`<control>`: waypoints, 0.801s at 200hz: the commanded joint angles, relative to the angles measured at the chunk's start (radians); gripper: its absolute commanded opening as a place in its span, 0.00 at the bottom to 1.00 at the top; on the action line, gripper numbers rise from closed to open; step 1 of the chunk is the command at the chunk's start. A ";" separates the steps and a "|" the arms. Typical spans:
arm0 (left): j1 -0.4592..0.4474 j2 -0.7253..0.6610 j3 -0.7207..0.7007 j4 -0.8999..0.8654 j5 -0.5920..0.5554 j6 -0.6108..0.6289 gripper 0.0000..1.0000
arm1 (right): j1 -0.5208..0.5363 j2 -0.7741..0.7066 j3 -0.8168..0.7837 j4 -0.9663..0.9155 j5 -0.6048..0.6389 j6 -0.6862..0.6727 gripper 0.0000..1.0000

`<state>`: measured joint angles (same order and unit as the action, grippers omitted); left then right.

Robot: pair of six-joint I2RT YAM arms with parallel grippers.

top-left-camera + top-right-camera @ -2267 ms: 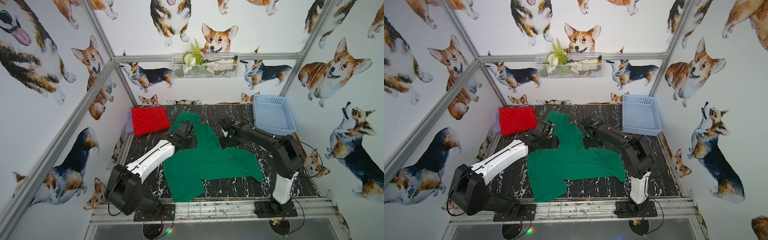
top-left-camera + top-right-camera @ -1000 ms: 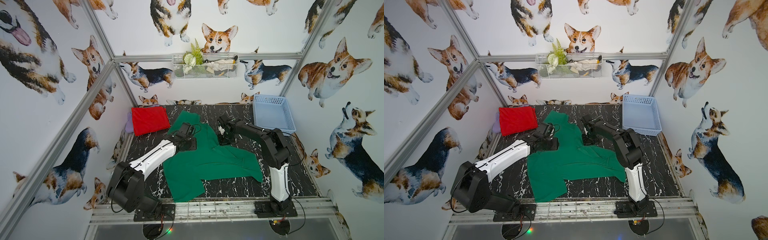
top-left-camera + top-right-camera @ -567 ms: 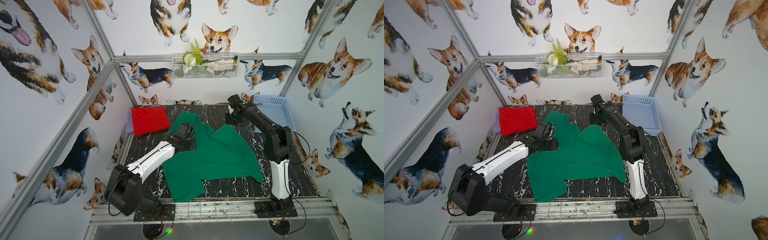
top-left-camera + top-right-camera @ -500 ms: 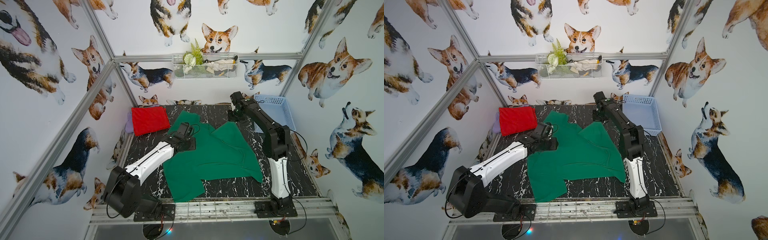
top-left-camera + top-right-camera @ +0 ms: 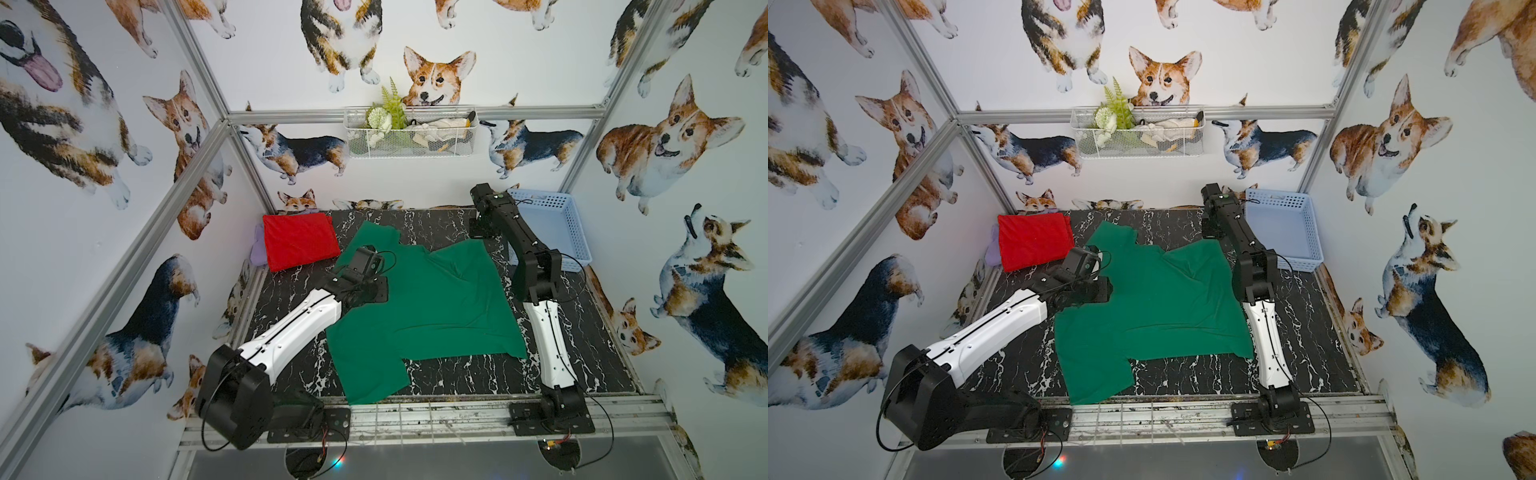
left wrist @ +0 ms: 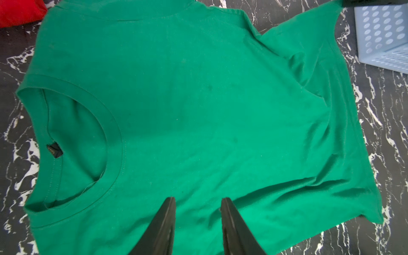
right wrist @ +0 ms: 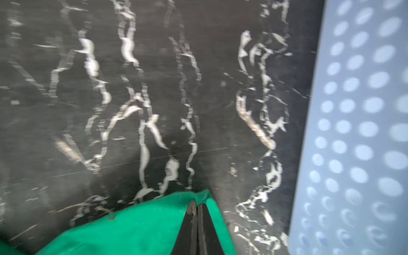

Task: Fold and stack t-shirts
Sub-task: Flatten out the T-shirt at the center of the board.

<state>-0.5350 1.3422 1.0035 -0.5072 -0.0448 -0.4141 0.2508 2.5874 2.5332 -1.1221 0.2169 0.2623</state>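
Lying on table, both top views: green t-shirt [image 5: 424, 299] [image 5: 1154, 299] is spread open across the middle of the black marbled table [image 5: 457, 382]. One sleeve points to the lower edge of the frame and the other to upper centre. Creases run through its right half.
Red t-shirt [image 5: 299, 241] [image 5: 1034, 241]: folded into a rectangle at the upper left of the table, near the green t-shirt's upper sleeve. Whether they touch cannot be told.
Basket [image 5: 536, 201] [image 5: 1279, 201]: pale blue and perforated, at the upper right of the table against the wall.
Left arm [image 5: 299, 324]: reaches from lower left, with its wrist over the green t-shirt's left edge.
Right arm [image 5: 523, 241]: stretches from lower right to the green t-shirt's upper right corner, just beside the basket.
Left wrist view, left gripper [image 6: 196, 198]: the jaws stand a narrow gap apart with nothing between them. The tips are over green cloth just beside the collar [image 6: 114, 136]. Contact with the cloth cannot be told.
Left wrist view, surroundings: a small dark label sits inside the collar. A bit of the red t-shirt and the basket show at the corners.
Right wrist view, right gripper [image 7: 197, 204]: the jaws are pressed together on a corner of the green t-shirt [image 7: 136, 227], and the cloth drapes off both sides. The picture is blurred. Marbled table lies beyond, with the basket wall [image 7: 357, 132] close beside.
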 commanded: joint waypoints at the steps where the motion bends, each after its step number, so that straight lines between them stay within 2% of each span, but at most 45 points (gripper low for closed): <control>1: 0.000 -0.018 -0.009 -0.005 -0.007 0.012 0.40 | -0.016 -0.017 -0.032 -0.005 0.083 0.036 0.08; 38: 0.000 -0.031 -0.006 -0.014 -0.011 0.014 0.40 | -0.027 -0.024 -0.053 0.008 0.089 0.037 0.08; 55: 0.001 -0.035 -0.006 -0.018 -0.012 0.014 0.40 | -0.027 -0.023 -0.051 0.016 0.104 0.036 0.14; 65: 0.000 -0.037 -0.006 -0.020 -0.010 0.014 0.40 | -0.027 -0.023 -0.050 0.018 0.106 0.032 0.23; 86: 0.000 -0.044 -0.011 -0.023 -0.014 0.012 0.40 | -0.027 -0.041 -0.060 0.007 0.128 0.039 0.56; 94: 0.000 -0.050 -0.015 -0.021 -0.012 0.012 0.40 | -0.027 -0.061 -0.080 0.002 0.126 0.046 0.61; 103: 0.000 -0.058 -0.022 -0.010 -0.013 0.012 0.41 | -0.025 -0.101 -0.118 0.006 0.116 0.053 0.62; 123: 0.001 -0.073 -0.039 0.010 -0.007 0.002 0.43 | -0.010 -0.242 -0.312 0.073 0.065 0.061 0.62; 160: -0.002 -0.062 -0.079 0.042 0.001 -0.040 0.43 | 0.059 -0.587 -0.861 0.278 -0.105 0.145 0.60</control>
<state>-0.5350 1.2766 0.9455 -0.4976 -0.0452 -0.4221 0.2729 2.1544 1.9087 -0.9886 0.2371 0.3275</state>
